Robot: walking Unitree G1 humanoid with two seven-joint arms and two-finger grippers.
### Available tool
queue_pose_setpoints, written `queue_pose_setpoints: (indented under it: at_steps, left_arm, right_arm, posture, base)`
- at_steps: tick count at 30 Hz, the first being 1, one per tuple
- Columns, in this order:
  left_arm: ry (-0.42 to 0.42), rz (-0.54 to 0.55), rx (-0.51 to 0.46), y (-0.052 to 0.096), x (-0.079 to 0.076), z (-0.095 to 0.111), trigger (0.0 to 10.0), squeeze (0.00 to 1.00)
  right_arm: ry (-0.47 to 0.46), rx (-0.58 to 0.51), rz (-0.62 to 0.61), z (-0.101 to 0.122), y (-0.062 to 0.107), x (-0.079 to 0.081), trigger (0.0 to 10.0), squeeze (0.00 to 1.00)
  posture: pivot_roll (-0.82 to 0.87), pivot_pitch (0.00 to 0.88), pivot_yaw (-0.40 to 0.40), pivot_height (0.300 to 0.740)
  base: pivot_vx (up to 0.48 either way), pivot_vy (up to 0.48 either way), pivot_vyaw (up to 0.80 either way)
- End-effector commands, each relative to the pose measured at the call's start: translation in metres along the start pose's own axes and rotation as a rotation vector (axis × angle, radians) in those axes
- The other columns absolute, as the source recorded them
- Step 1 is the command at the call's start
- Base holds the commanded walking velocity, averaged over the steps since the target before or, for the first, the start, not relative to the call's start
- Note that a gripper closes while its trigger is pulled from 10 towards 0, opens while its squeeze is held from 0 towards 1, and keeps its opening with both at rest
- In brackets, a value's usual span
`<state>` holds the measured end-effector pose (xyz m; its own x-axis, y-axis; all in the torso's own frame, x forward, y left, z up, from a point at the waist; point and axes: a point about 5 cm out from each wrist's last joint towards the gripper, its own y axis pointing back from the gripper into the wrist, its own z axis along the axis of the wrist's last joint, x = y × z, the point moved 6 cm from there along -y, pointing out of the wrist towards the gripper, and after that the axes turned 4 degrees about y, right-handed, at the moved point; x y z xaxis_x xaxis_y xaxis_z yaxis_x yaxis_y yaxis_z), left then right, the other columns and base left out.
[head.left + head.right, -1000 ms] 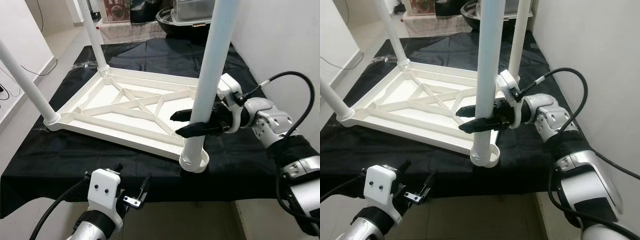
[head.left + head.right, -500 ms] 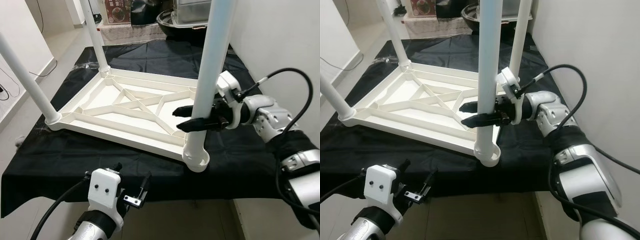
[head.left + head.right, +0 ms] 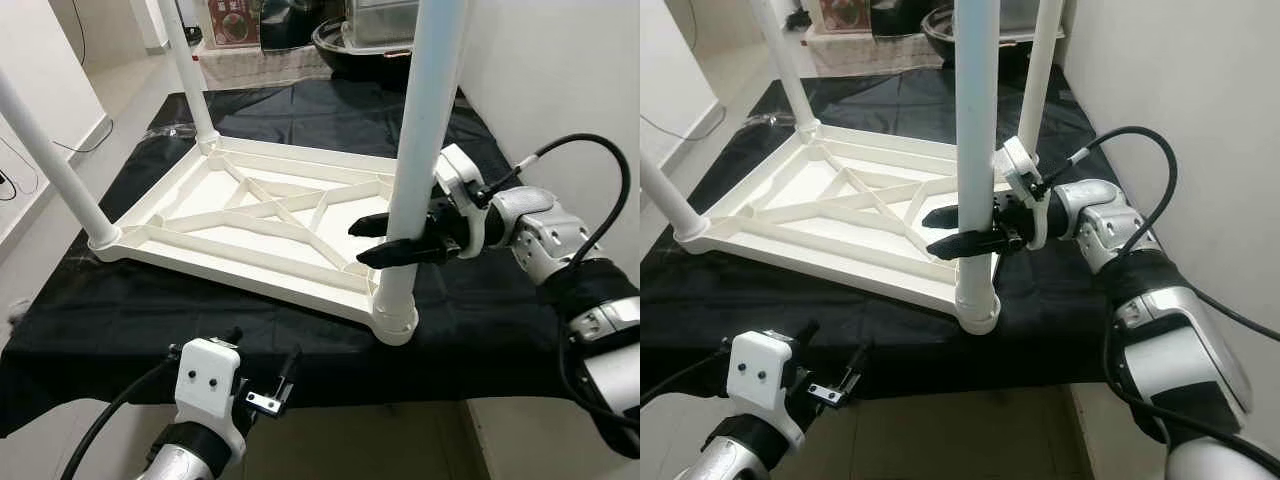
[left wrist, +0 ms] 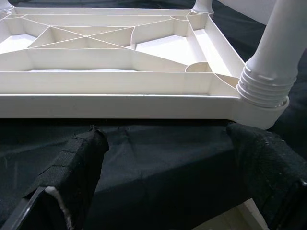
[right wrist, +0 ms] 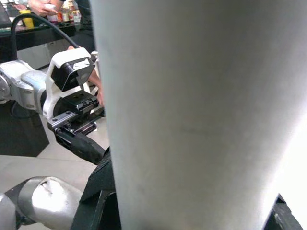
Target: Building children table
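Well, I see the white table top (image 3: pixel 255 225) lying upside down on the black cloth (image 3: pixel 120 320) — its near-right leg (image 3: pixel 425 130) standing upright in the corner socket. My right gripper (image 3: pixel 385 240) is clamped around that leg (low down); my left gripper (image 3: pixel 265 385) hovers above the cloth's edge, fingers apart.

A lived-in room of a home: plain white walls (image 3: pixel 540 70) and a pale tiled floor (image 3: pixel 110 85), with a loose cable (image 3: pixel 60 140) trailing along the skirting. A desk draped in black cloth (image 3: pixel 150 320) fills the corner, and household clutter, a dark bowl (image 3: pixel 345 40) and a printed box (image 3: pixel 232 20), sits behind it
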<state>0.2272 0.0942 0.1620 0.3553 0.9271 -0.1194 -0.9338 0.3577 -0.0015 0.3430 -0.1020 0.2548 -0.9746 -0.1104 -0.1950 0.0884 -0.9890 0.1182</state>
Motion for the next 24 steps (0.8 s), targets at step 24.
queue_pose_setpoints:
  at_steps: [24]
  left_arm:
    - [-0.011, 0.012, 0.020, 0.002, 0.002, -0.006, 10.0, 0.00]
  right_arm:
    - [-0.026, 0.037, 0.052, -0.011, -0.001, 0.011, 10.0, 0.00]
  posture:
    - [0.11, 0.147, 0.042, 0.740]
  base:
    - [0.000, 0.000, 0.00]
